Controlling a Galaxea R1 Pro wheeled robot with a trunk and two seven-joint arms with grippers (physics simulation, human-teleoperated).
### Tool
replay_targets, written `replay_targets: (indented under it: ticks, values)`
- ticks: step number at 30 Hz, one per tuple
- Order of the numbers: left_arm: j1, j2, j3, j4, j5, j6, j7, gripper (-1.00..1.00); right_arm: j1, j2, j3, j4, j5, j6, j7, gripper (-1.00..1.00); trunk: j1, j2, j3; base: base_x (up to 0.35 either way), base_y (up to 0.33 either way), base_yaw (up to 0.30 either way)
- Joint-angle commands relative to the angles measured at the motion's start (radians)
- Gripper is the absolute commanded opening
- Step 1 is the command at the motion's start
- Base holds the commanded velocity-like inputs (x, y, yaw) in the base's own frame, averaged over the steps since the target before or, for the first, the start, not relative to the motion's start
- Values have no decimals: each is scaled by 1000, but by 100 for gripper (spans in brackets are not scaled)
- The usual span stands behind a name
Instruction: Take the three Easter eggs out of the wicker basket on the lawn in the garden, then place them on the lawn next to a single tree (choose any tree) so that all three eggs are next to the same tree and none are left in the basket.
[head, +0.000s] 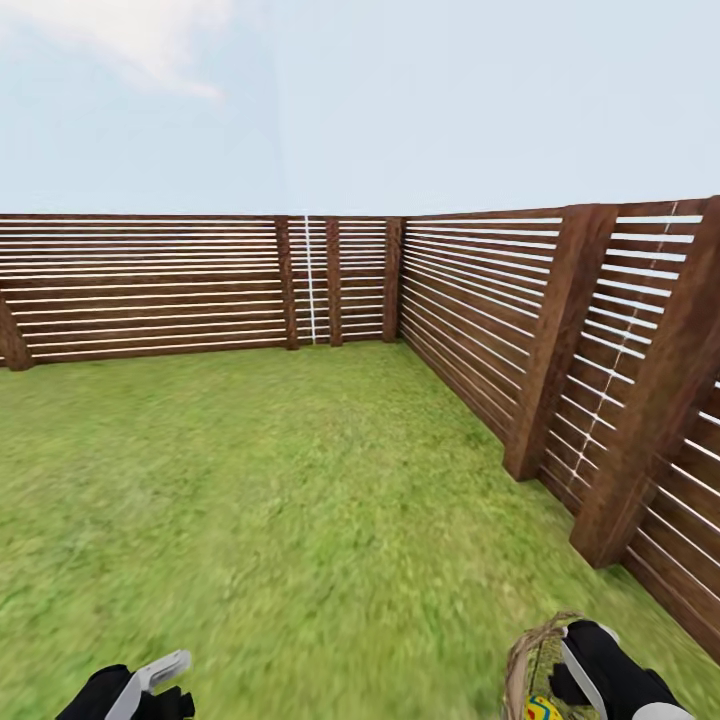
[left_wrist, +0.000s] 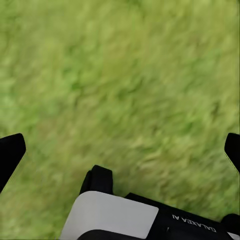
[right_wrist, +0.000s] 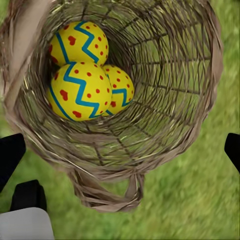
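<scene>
Lawn: I see a wide stretch of short, mottled green grass (head: 260, 500) running ahead of me to a corner of the yard.
Fence: a brown wooden fence of horizontal slats (head: 470, 300) closes the far side and runs down my right, with thick posts.
Basket: the tan-brown open-weave wicker basket (right_wrist: 165, 90) sits under my right wrist camera, which looks straight down into it; its small loop (right_wrist: 107, 192) hangs at the rim. From the head camera I see only a part of it, with a yellow egg inside, at the lower right edge, just beside my right arm.
Eggs: three bright yellow Easter eggs with blue zigzags and red dots (right_wrist: 80, 90) lie together at the bottom, touching one another, pressed toward one wall.
Right gripper (right_wrist: 120, 155): jaws wide apart, hovering above the rim and holding nothing.
Left gripper (left_wrist: 120, 155): jaws apart over bare grass, nothing between them.
</scene>
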Motion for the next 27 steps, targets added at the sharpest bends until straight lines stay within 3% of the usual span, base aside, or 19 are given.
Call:
replay_targets:
  ticks: [1,8,27]
  values:
    - [0,0,4,-1,7,6,0,100,0,0,0,-2,2,5,-1,100,0,-1,-1,260,64,0]
    - [0,-1,5,-1,7,5,0,100,0,0,-1,-2,2,5,-1,100,0,-1,-1,261,15,0]
    - [0,-2,6,-1,7,4,0,100,0,-3,-10,-2,-3,5,-1,100,0,-1,-1,31,-48,0]
